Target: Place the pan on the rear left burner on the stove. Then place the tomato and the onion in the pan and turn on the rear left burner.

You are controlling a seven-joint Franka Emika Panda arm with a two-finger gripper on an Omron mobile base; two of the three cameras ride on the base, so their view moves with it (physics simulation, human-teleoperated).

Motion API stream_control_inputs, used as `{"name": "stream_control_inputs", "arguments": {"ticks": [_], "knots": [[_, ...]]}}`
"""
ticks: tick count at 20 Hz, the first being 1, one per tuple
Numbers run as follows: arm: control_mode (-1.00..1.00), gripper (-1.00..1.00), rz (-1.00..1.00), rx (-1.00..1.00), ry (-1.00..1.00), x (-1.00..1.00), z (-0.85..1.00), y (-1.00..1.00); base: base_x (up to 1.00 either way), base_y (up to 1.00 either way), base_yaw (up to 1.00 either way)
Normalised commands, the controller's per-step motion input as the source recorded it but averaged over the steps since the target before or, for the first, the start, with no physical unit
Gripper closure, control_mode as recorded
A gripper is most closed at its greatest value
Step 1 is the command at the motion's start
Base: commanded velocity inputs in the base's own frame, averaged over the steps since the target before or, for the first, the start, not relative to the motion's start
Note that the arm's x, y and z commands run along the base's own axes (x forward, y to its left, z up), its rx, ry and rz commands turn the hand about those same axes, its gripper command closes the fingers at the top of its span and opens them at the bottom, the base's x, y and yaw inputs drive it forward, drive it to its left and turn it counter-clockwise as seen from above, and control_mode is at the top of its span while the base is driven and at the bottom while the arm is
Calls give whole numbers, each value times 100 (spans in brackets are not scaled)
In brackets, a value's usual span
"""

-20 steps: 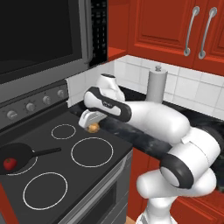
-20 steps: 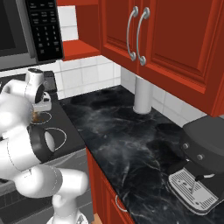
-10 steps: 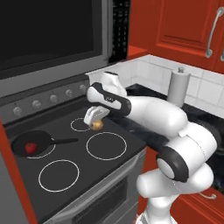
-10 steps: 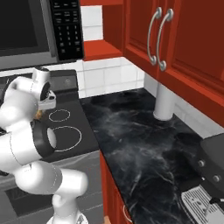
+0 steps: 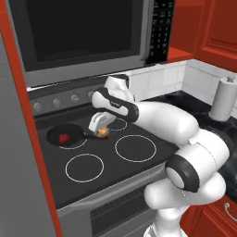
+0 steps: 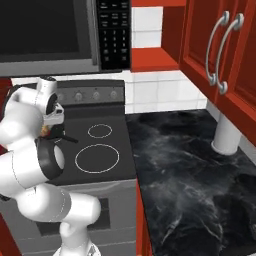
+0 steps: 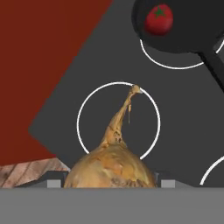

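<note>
The gripper (image 5: 102,131) holds the onion (image 5: 102,133) between its fingers, above the stove (image 5: 152,157), just right of the pan (image 5: 65,136) and over the end of the pan's handle. In the hand view the onion (image 7: 111,164) sits low between the fingertips, its thin stem pointing up across a white ring on the black glass. The pan (image 7: 179,26) lies on the rear left burner (image 5: 69,138) with the tomato (image 5: 64,138) inside it, toward the pan's left side. From the right base view the gripper (image 6: 47,128) hangs beside the pan's handle (image 6: 67,138), partly hidden by the arm
</note>
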Motion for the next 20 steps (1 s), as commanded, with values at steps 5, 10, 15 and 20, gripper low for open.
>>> {"name": "stream_control_inputs", "arguments": {"ticks": [5, 10, 15, 20], "knots": [[100, 100, 0, 0, 0, 0, 0, 0, -8, 0, 35], [100, 100, 0, 0, 0, 0, 0, 0, -1, 0, 34], [100, 100, 0, 0, 0, 0, 0, 0, 1, 0, 25], [100, 100, 0, 0, 0, 0, 0, 0, 45, 0, 1]]}}
